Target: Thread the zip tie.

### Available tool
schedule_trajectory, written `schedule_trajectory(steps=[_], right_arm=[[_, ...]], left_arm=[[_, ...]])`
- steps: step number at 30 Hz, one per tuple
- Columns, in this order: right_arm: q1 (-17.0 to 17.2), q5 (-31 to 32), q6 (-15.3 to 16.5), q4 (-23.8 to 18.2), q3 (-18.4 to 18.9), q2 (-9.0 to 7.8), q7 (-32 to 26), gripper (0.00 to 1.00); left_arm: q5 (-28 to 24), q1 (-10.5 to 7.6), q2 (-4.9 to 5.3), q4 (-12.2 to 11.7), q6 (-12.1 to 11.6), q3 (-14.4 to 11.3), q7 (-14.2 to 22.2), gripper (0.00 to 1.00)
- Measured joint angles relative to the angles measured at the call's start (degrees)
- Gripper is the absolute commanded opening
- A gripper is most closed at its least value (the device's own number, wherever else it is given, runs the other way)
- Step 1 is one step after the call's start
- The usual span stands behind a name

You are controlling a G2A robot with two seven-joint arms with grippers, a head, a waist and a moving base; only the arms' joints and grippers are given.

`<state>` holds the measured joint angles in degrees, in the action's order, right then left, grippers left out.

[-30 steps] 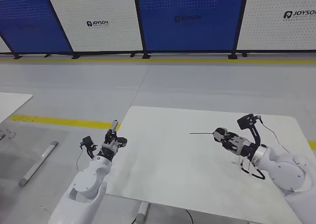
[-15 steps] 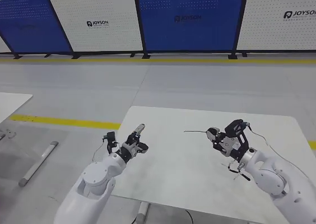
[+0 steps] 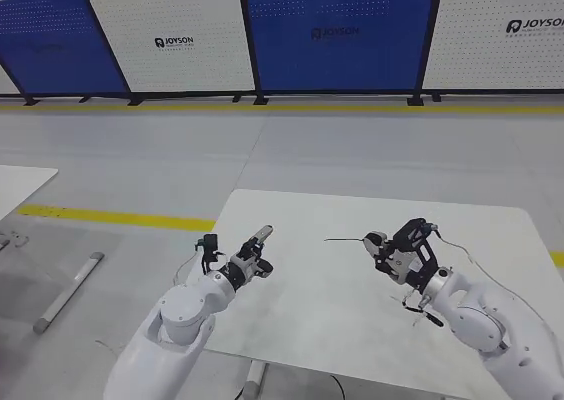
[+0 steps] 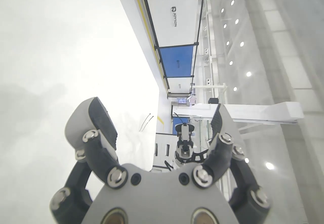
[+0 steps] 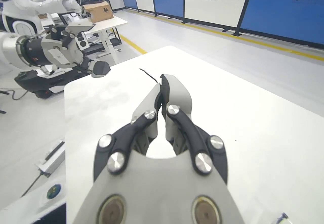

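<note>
The left hand [image 3: 262, 250] stood open at the left edge of the white rectangular bench [image 3: 342, 330], its black-padded fingers spread and holding nothing. The thin black plastic zip tie [image 3: 345, 240] was held level above the bench, with its free end pointing toward the left hand and well apart from it. The right hand [image 3: 374, 244] was closed on the tie's other end.

Judgement: the tie was being presented and threading had not begun, as the strap ran straight with no loop formed. The next move would call for the left hand to close the gap and pinch the free end. The strap is slender and likely to flex, so this needs fine alignment.

The top view gave the spacing between the two hands and the tie's line. The right wrist view gave the pinch itself, pads pressed together with a short curved black tip emerging. The left wrist view confirmed the spread of the left fingers. Which end carried the locking head could not be told.
</note>
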<state>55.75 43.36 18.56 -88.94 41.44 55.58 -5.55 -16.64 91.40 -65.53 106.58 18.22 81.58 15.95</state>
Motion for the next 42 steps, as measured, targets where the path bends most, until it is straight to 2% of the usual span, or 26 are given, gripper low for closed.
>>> schedule_trajectory(steps=[2, 4, 6, 8, 10, 18, 20, 23, 26, 28, 38, 42], right_arm=[[0.1, 3.8, -0.5, -0.7, -0.9, 0.40, 0.8, 0.00], [0.2, 6.2, -0.2, -0.9, -1.6, 0.87, 1.5, 0.00], [-0.1, 8.6, 0.2, -0.9, -2.1, 1.28, 1.7, 0.00], [-0.1, 10.9, -0.7, -0.8, -2.6, 1.65, 1.6, 0.00], [0.0, 11.9, -1.5, -0.8, -2.7, 1.84, 1.5, 0.00], [0.0, 11.7, -1.5, -0.8, -2.7, 1.82, 1.5, 0.00], [0.2, 12.7, -1.2, -1.2, -2.8, 1.88, 1.6, 0.00], [0.5, 16.6, 0.0, -2.0, -3.1, 2.13, 2.7, 0.00], [0.7, 20.8, -0.3, -2.5, -3.4, 2.45, 3.6, 0.00], [1.1, 21.5, -0.1, -2.4, -3.4, 2.72, 4.3, 0.00], [1.1, 21.3, 0.0, -2.3, -3.4, 2.77, 4.5, 0.00], [2.0, 24.4, 0.8, -3.0, -3.1, 2.85, 5.8, 0.00]], left_arm=[[1.9, -0.77, 0.13, 0.3, 1.2, -1.7, 2.3, 1.00], [4.1, -1.63, 0.32, -0.2, 1.4, -3.6, 4.7, 1.00], [5.1, -2.53, 0.38, -0.8, 1.3, -5.3, 5.6, 1.00], [4.5, -3.63, 0.36, -1.7, 1.3, -6.4, 5.5, 1.00], [3.4, -4.55, 0.27, -2.6, 1.3, -6.9, 3.9, 1.00], [3.3, -4.50, 0.24, -2.7, 1.2, -6.9, 4.1, 1.00], [1.1, -4.69, 0.11, -3.3, 1.1, -7.0, 5.3, 1.00], [-5.3, -5.99, 0.13, -5.1, 1.3, -6.4, 9.5, 1.00], [-10.7, -6.77, 0.46, -6.3, 1.3, -5.8, 14.5, 1.00], [-14.5, -7.68, 0.81, -8.4, 1.3, -5.3, 18.2, 1.00], [-14.9, -7.82, 0.85, -8.8, 1.3, -5.3, 18.5, 1.00], [-18.9, -8.94, 0.57, -10.7, 1.3, -6.4, 17.3, 1.00]])
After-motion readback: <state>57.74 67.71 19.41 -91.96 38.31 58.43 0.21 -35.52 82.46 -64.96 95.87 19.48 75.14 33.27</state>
